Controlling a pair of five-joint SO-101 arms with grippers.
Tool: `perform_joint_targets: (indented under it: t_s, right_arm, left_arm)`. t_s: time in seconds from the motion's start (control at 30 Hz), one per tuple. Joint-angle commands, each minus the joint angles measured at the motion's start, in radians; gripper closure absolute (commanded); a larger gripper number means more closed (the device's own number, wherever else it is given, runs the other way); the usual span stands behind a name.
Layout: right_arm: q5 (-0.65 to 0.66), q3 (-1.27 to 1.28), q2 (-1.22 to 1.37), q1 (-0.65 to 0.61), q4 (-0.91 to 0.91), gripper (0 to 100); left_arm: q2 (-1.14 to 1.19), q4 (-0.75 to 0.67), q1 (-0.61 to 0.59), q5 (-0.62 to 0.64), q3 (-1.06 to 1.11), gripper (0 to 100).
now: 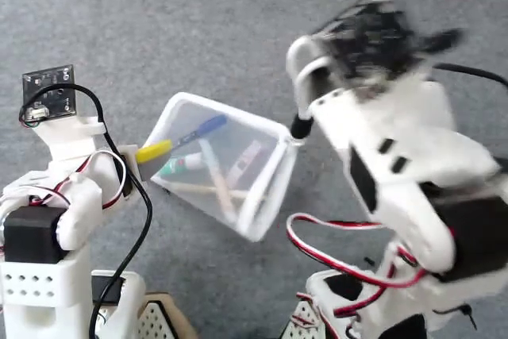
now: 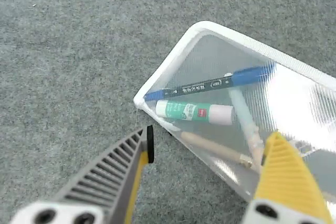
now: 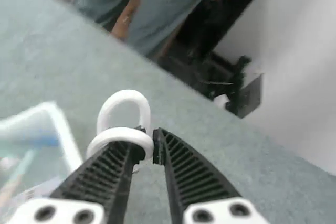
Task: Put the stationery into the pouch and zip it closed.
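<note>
A clear pouch [image 1: 171, 113] with white trim lies mid-table. Inside it are a blue pen [image 1: 198, 130], a glue stick [image 1: 184, 164] and a wooden pencil [image 1: 202, 190]. My left gripper [image 1: 147, 156] is open at the pouch's left corner. Its yellow finger [image 2: 283, 171] hangs over the pouch [image 2: 173, 56] and its grey finger [image 2: 121, 166] over the bare mat, with the pen [image 2: 210, 84], glue stick [image 2: 194, 111] and pencil [image 2: 215, 149] just beyond. My right gripper [image 3: 153, 139] is shut on the white zip pull ring [image 3: 125, 98], raised by the pouch's right corner [image 1: 287, 142].
The table is covered with grey mat [image 1: 198, 37]. A person's legs [image 3: 136, 3] and dark equipment [image 3: 231, 82] stand beyond the far edge. The arm bases and red and black cables [image 1: 349, 232] take up the near edge. Open mat lies behind the pouch.
</note>
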Motion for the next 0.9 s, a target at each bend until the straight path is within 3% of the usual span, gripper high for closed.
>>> perform_joint_targets:
  t_s: [0.0, 0.2, 0.87]
  right_arm:
    - [-0.135, -0.096, -0.016, 0.129, -0.071, 98.7]
    - [-0.190, -0.160, -0.018, 0.258, -0.149, 98.7]
    - [-0.184, -0.216, -0.018, 0.261, -0.301, 98.7]
  left_arm:
    - [-0.015, -0.018, -0.012, -0.003, -0.004, 66]
    - [-0.015, -0.018, -0.012, -0.003, -0.004, 66]
    - [-0.015, -0.017, -0.002, -0.002, -0.012, 66]
